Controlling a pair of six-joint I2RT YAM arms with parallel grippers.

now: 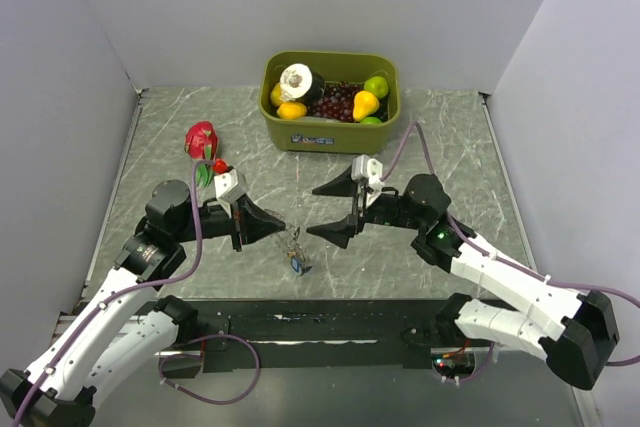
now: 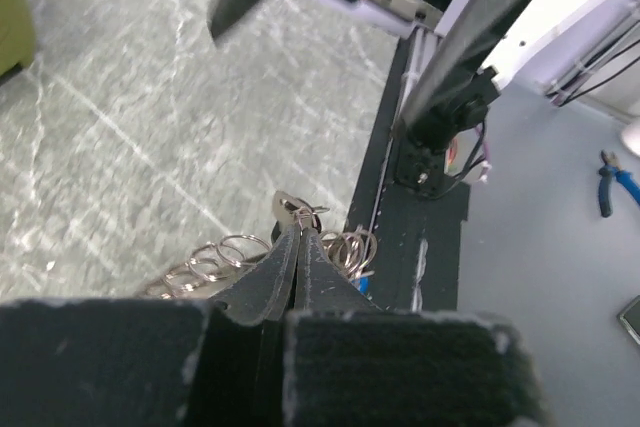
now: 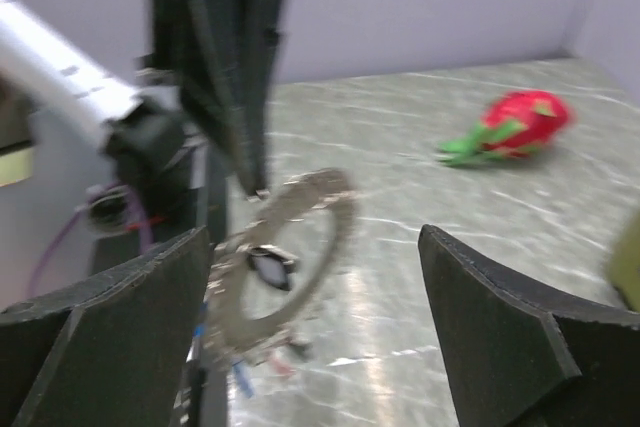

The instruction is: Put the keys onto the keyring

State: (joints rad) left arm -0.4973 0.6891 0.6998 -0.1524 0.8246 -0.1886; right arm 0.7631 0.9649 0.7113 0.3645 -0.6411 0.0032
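Left gripper is clamping the large thin grey coiled metal keyring by its top rim, dangling it just left of the right gripper, which is gaping empty, nearer arm, facing it.

Pale lilac walls enclose the far, left and right sides. The worktop is grey-green and marble-patterned, evenly lit.

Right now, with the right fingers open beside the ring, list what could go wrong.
1. The left fingers pinch the ring only at its thin rim. It hangs tilted, so it might slip or twist free.
2. The right fingers stand wide open close to the ring. Moving in carelessly could knock it or set it swinging.
3. The keys dangle loosely below, so a bump could tangle them.
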